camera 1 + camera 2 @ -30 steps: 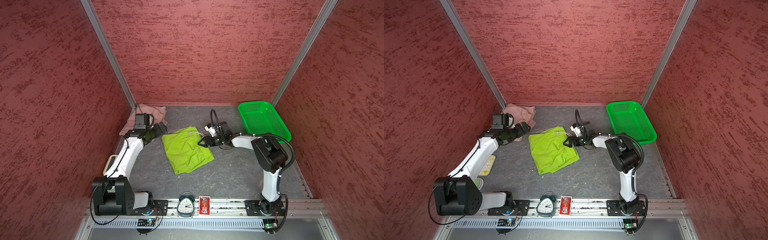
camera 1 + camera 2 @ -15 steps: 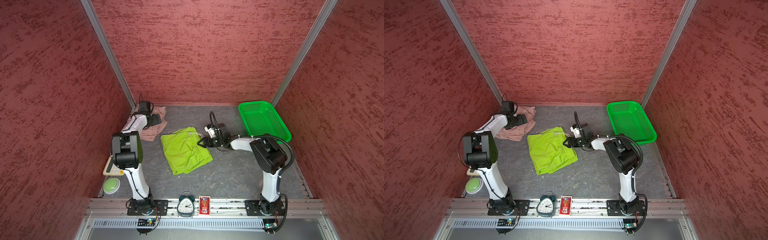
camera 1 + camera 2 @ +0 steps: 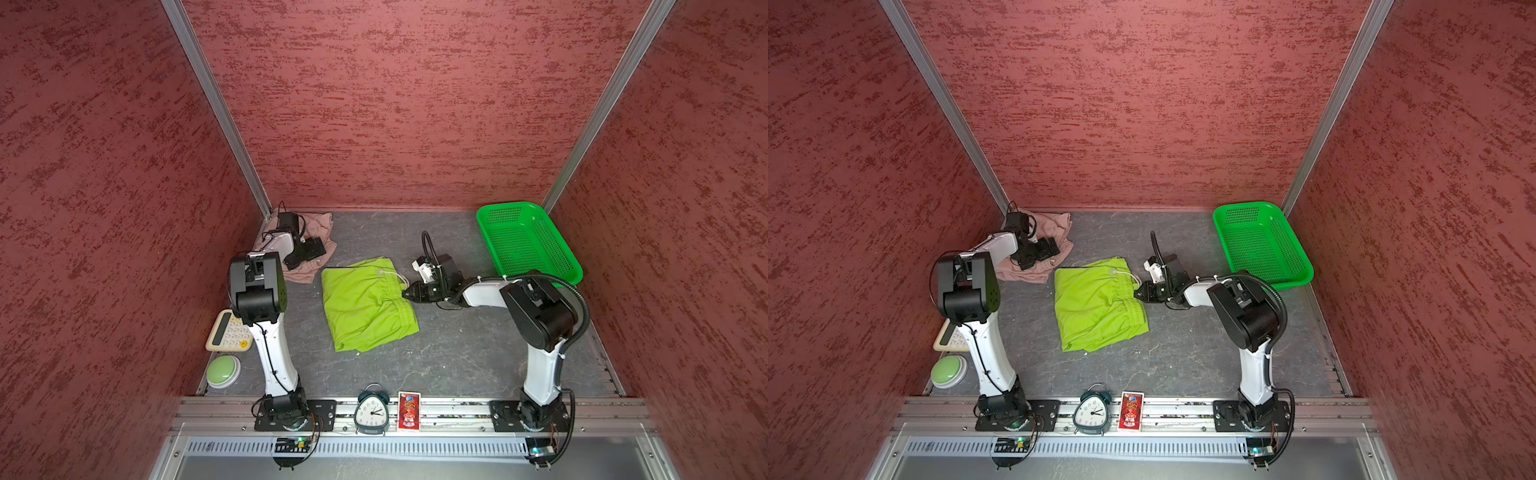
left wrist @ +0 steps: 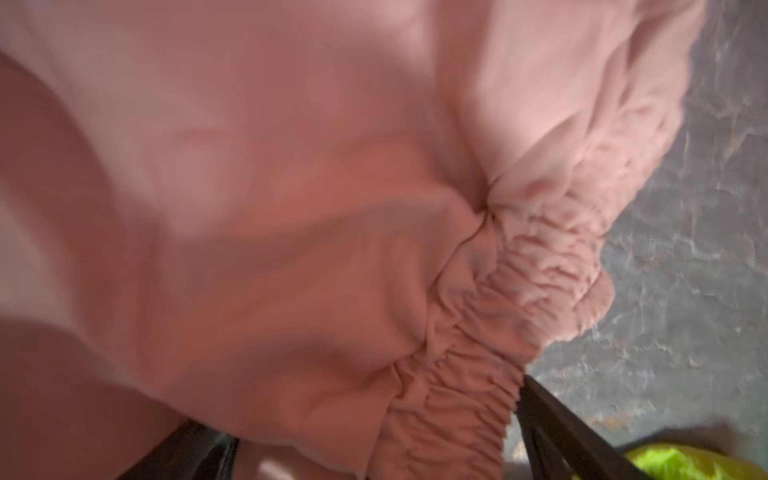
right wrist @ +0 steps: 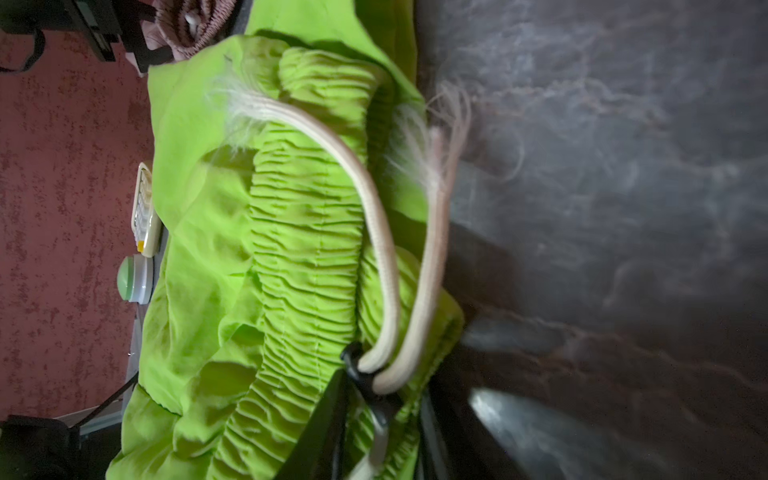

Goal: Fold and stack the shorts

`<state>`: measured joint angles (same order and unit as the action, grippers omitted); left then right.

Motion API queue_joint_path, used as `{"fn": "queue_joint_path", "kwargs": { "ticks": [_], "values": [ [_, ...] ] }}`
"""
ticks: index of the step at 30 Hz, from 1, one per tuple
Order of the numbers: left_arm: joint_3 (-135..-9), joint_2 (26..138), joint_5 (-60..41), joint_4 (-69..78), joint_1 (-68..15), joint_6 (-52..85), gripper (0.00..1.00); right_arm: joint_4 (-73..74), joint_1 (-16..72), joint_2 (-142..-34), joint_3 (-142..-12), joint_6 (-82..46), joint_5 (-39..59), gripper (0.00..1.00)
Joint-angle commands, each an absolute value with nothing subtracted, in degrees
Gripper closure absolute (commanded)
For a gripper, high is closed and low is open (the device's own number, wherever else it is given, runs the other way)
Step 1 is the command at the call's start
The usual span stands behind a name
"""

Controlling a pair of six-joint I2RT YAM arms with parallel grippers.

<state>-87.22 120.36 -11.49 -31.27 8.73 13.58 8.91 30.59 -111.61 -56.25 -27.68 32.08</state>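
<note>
Right arm first: the right pincer (image 3: 409, 291) is reaching in low from the right and is clenching on the near edge of the lime green shorts (image 3: 365, 307), right at the gathered waistband (image 5: 307, 232). In the right wrist view, green fabric is sitting between the two dark fingers, with the white drawstring (image 5: 374, 199) looping out just beside them. Whether the cord itself is caught in the grip, I cannot tell.

The green pair is lying flat in the middle of the counter (image 3: 457, 357). Its waistband is running front to back along the right-hand edge, and the legs are pointing away to the left. So the cloth is stretching away from the pincer, straight across to the left. That is what the next move looks to hinge on: any fold is going to have to carry that edge leftward over the body of the shorts.

Over at the back left corner, the pink shorts (image 3: 320, 222) are lying rumpled. The left pincer (image 3: 313, 248) is hanging over them with its jaws spread wide, holding nothing. Its wrist view is showing the pink waistband between the fingers; whether they are touching it is too blurred to call.

Each arm is working on its nearer pair, and the two pairs are lying just beside each other, unstacked. The green basket (image 3: 488, 245) is sitting apart at the back right.
</note>
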Motion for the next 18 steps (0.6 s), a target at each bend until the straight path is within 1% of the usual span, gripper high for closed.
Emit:
{"fn": "queue_joint_path", "kwargs": {
  "ticks": [1,2,3,4,5,12,18],
  "values": [
    [-82.5,119.4,-21.2,-29.6,8.3,17.6,0.01,6.9,29.9,-108.7,-54.4,-28.4,30.2,0.87],
    [-81.2,118.9,-22.4,-28.6,8.3,18.1,0.01,7.1,29.4,-108.1,-53.8,-28.4,30.1,0.93],
    [-79.5,118.3,-23.3,-27.3,8.2,18.9,0.0,7.3,28.9,-107.5,-53.2,-28.3,30.1,0.96],
    [-77.9,117.5,-24.0,-25.9,7.8,19.4,0.01,6.8,28.4,-106.9,-52.8,-28.0,30.2,0.99],
    [-76.7,117.0,-24.5,-25.1,7.3,19.8,0.01,6.1,27.8,-106.3,-52.4,-27.6,30.0,1.0],
    [-72.9,115.8,-27.1,-22.9,-0.7,19.2,0.01,-0.4,21.2,-98.0,-47.2,-23.0,28.7,1.0],
    [-72.0,114.4,-27.3,-24.3,-6.6,18.7,0.01,-9.0,16.0,-89.8,-43.2,-18.6,25.9,1.0]
  ]
}}
